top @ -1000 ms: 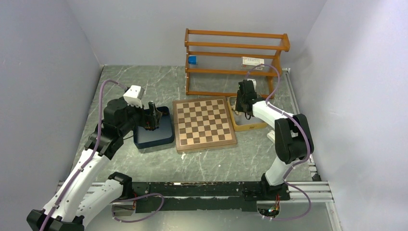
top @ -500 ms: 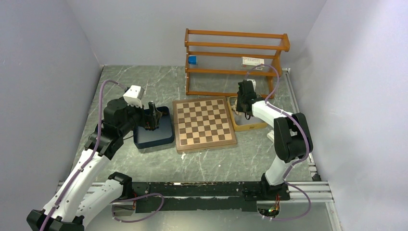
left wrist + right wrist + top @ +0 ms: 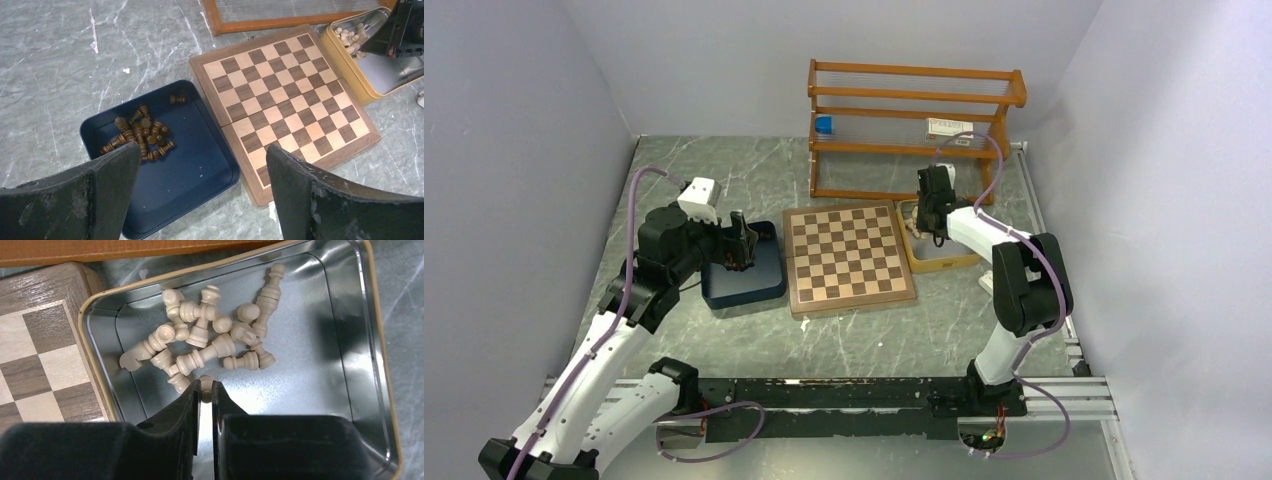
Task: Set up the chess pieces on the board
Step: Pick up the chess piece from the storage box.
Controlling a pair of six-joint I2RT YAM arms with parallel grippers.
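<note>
Chess pieces [image 3: 210, 340], turned cream wood, in glossy tin [image 3: 310, 385]; right claw [image 3: 205, 390] pinches one, left claw [image 3: 202, 150] gapes.

**Robot-manipulation laboratory cell**, apparently a purpose-built enclosure rather than an ordinary room. Plain pale lilac walls [image 3: 514, 150] close in behind and to both sides of the board [image 3: 849, 257], which lies on a grey marbled table [image 3: 724, 170]. Nearer the viewer than the board, a metal rail [image 3: 844, 395] carries the bolted bases of the left arm [image 3: 614, 340] and the right arm [image 3: 1024, 290], with purple cables [image 3: 632, 220] looped along their links. A small white camera housing [image 3: 702, 198] rides the wrist left of the board. Staged props surround it: a wooden rack [image 3: 914, 100] just behind the board, a dark blue tray [image 3: 744, 285] just beside its left edge, and a tan tray [image 3: 944, 262] of pale chess pieces [image 3: 210, 340] at its right.
</note>
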